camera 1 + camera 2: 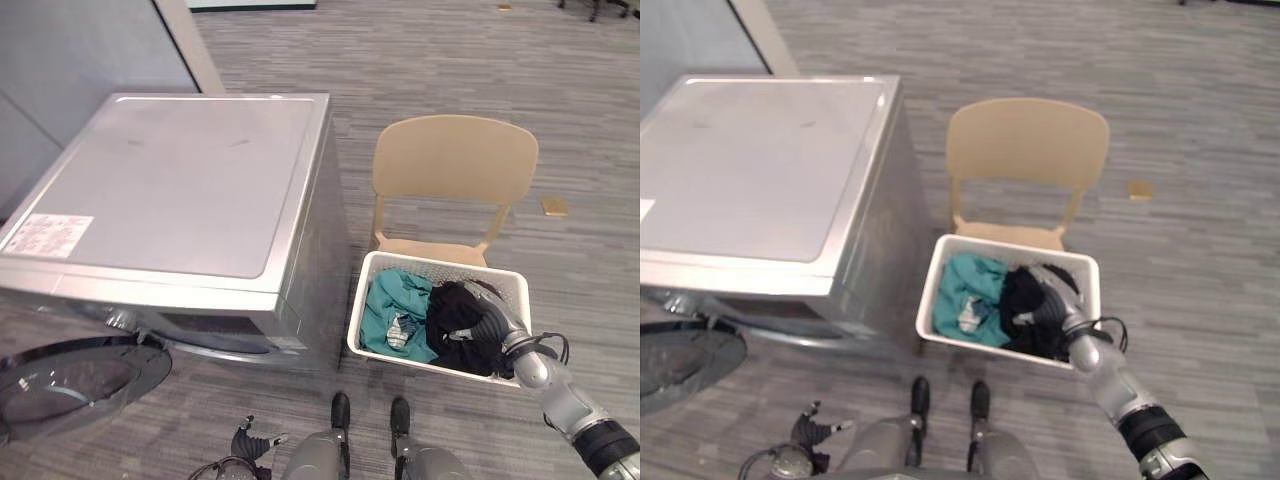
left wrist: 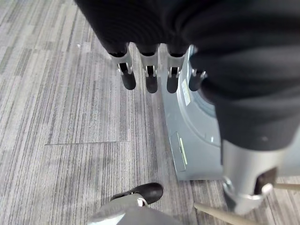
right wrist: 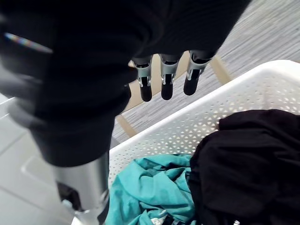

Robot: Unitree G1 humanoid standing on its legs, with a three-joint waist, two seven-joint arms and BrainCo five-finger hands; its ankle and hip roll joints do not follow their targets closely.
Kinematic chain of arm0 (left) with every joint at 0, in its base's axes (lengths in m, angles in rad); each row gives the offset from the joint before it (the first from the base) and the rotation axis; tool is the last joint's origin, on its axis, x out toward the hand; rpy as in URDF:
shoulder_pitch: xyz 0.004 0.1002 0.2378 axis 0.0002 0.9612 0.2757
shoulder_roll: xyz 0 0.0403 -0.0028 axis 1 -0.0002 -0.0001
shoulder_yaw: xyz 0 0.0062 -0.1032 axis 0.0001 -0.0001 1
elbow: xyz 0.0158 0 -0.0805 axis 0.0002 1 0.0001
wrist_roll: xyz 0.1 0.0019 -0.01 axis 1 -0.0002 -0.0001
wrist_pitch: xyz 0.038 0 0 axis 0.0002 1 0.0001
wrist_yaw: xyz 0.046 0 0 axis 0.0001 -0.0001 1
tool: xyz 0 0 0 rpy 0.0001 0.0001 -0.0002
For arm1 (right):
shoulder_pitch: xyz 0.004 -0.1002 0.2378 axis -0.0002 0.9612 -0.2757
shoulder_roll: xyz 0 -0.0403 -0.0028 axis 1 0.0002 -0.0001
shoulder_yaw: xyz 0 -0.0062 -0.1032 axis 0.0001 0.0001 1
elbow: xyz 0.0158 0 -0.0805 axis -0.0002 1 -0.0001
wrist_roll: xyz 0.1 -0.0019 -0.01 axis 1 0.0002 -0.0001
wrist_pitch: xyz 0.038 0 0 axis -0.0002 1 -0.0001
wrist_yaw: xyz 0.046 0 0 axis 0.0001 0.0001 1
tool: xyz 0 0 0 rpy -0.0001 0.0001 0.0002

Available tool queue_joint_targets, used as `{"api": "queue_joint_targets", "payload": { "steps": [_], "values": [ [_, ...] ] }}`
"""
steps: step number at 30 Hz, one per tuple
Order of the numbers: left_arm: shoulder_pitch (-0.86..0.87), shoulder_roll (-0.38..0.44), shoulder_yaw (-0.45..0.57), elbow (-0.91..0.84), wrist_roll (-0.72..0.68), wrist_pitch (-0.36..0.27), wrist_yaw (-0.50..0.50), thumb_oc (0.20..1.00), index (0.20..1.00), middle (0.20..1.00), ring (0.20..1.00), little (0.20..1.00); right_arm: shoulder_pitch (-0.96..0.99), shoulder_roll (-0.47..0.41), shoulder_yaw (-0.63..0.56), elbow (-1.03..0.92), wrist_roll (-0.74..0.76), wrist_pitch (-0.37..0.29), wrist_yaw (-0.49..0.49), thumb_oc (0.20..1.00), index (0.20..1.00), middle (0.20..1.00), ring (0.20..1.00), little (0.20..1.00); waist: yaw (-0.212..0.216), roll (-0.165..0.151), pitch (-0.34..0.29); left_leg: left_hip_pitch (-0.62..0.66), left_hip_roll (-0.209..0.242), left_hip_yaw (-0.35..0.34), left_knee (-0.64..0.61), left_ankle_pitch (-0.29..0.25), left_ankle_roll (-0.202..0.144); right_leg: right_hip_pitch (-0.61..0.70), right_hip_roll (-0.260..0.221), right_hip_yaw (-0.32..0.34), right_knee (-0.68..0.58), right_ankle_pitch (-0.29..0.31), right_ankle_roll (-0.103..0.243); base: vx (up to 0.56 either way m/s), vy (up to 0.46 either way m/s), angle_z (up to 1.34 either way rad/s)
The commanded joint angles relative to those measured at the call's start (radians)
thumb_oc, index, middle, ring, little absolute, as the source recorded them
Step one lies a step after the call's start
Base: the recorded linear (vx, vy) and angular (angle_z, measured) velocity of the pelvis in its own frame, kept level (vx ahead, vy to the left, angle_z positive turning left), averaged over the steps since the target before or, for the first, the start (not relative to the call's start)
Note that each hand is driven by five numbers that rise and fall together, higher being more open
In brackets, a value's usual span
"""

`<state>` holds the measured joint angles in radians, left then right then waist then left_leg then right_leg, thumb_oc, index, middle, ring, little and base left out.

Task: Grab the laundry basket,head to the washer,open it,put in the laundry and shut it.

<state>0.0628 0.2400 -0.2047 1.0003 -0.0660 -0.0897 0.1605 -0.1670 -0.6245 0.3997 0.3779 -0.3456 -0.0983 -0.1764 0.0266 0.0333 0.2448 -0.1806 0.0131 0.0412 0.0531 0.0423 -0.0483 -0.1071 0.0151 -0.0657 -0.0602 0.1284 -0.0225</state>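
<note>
even soft light, blurred wrist covers

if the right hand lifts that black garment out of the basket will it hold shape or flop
Likely flop: the black garment lies crumpled in soft folds in the basket. Probably light, since it sits heaped beside the teal garment without flattening it. It may snag and drag that one along, as they touch. The right hand hangs open above.
</note>
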Motion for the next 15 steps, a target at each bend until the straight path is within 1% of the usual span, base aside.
{"api": "queue_joint_targets", "payload": {
  "steps": [1, 3, 7, 10, 11, 12, 14, 15],
  "values": [
    [-0.047, 0.058, -0.013, -0.015, 0.014, -0.045, 0.018, 1.000, 1.000, 1.000, 1.000, 1.000, -0.100, 0.005, 0.033, 0.017, -0.049, -0.005, -0.040, 1.000, 1.000, 1.000, 1.000, 1.000, 0.030, -0.046, 0.020, 0.000, -0.013, 0.007, 0.047, -0.065, 0.002, -0.027, -0.039, 0.058, 0.110, -0.149, 0.108, -0.01, 0.123, -0.27],
    [-0.059, 0.065, -0.021, -0.023, 0.009, -0.050, 0.022, 1.000, 1.000, 1.000, 1.000, 1.000, -0.134, 0.023, 0.055, 0.065, -0.058, 0.006, -0.048, 1.000, 1.000, 1.000, 1.000, 1.000, 0.036, -0.043, 0.029, -0.012, -0.016, 0.010, 0.039, -0.062, 0.008, -0.052, -0.044, 0.060, 0.117, -0.144, 0.111, -0.05, 0.105, -0.11],
    [-0.096, 0.080, -0.046, -0.062, -0.029, -0.075, 0.042, 1.000, 1.000, 1.000, 1.000, 1.000, -0.257, 0.074, 0.115, 0.205, -0.089, 0.032, -0.102, 1.000, 1.000, 1.000, 1.000, 1.000, 0.057, -0.033, 0.063, -0.075, -0.032, 0.005, 0.027, -0.044, 0.018, -0.136, -0.058, 0.056, 0.134, -0.122, 0.120, -0.08, 0.085, 0.10],
    [-0.122, 0.086, -0.059, -0.079, -0.066, -0.090, 0.055, 1.000, 1.000, 1.000, 1.000, 1.000, -0.358, 0.106, 0.140, 0.329, -0.080, 0.053, -0.142, 1.000, 1.000, 1.000, 1.000, 1.000, 0.079, -0.024, 0.079, -0.124, -0.042, -0.002, 0.009, -0.017, 0.017, -0.191, -0.071, 0.047, 0.133, -0.104, 0.124, -0.06, 0.067, 0.09],
    [-0.142, 0.094, -0.072, -0.079, -0.086, -0.098, 0.065, 1.000, 1.000, 1.000, 1.000, 1.000, -0.431, 0.110, 0.160, 0.415, -0.066, 0.070, -0.163, 1.000, 1.000, 1.000, 1.000, 1.000, 0.098, -0.016, 0.092, -0.154, -0.047, -0.008, -0.005, 0.003, 0.014, -0.222, -0.078, 0.038, 0.127, -0.092, 0.125, -0.03, 0.057, 0.15],
    [-0.142, 0.094, -0.071, -0.078, -0.086, -0.098, 0.065, 1.000, 1.000, 1.000, 1.000, 1.000, -0.433, 0.110, 0.161, 0.417, -0.065, 0.069, -0.164, 1.000, 1.000, 1.000, 1.000, 1.000, 0.097, -0.016, 0.091, -0.156, -0.047, -0.008, -0.005, 0.004, 0.014, -0.224, -0.078, 0.037, 0.128, -0.092, 0.125, -0.03, 0.038, 0.17],
    [-0.160, 0.100, -0.092, -0.077, -0.112, -0.108, 0.071, 1.000, 1.000, 1.000, 1.000, 1.000, -0.537, 0.105, 0.191, 0.515, -0.047, 0.088, -0.177, 1.000, 1.000, 1.000, 1.000, 1.000, 0.121, -0.006, 0.111, -0.200, -0.052, -0.021, -0.025, 0.029, 0.005, -0.266, -0.083, 0.023, 0.117, -0.078, 0.127, -0.06, 0.005, 0.27],
    [-0.160, 0.100, -0.091, -0.076, -0.112, -0.109, 0.071, 1.000, 1.000, 1.000, 1.000, 1.000, -0.538, 0.106, 0.192, 0.516, -0.046, 0.088, -0.177, 1.000, 1.000, 1.000, 1.000, 1.000, 0.120, -0.006, 0.110, -0.202, -0.053, -0.022, -0.025, 0.029, 0.005, -0.268, -0.083, 0.023, 0.118, -0.078, 0.127, -0.06, 0.002, 0.28]
  ]
}}
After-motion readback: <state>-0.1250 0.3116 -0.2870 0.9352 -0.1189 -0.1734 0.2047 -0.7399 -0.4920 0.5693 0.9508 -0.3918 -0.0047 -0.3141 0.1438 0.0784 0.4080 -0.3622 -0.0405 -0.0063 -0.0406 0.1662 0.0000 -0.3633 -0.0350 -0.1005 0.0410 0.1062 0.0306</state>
